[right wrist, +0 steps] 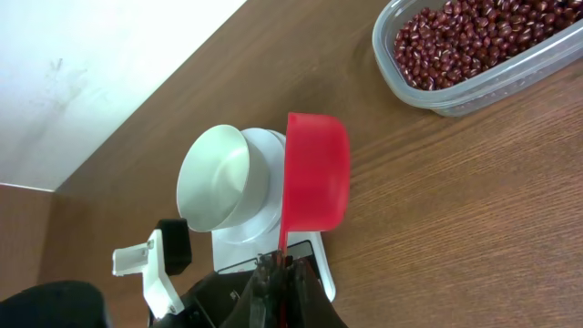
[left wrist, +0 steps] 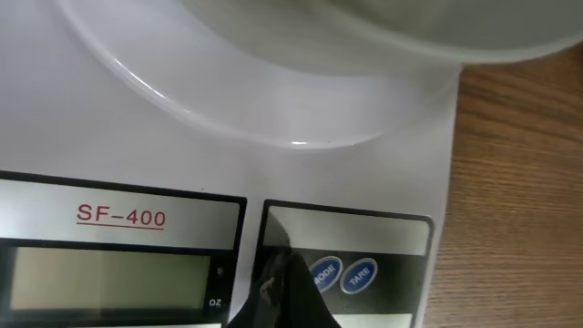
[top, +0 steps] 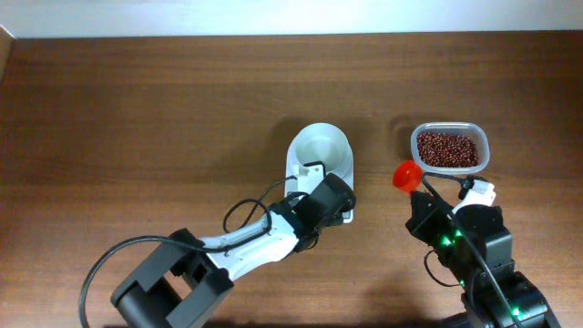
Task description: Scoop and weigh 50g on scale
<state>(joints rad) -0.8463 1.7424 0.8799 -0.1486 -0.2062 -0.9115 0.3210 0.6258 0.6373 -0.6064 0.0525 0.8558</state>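
The white scale [top: 348,185] stands mid-table with its round white bowl [top: 321,150], which looks empty. My left gripper [top: 333,195] is shut, and its tips [left wrist: 278,273] rest on the scale's dark panel just left of the blue MODE button [left wrist: 324,272]. The grey display [left wrist: 109,278] is blank. My right gripper [right wrist: 278,266] is shut on the thin handle of a red scoop [right wrist: 316,173]. The scoop [top: 406,175] hangs between the scale and the tub of beans, and I see no beans in it.
A clear plastic tub [top: 448,148] of red beans stands at the right, just beyond the scoop. The TARE button [left wrist: 359,275] sits right of MODE. A black cable [top: 244,211] loops beside the left arm. The wooden table ends at a white wall at the back.
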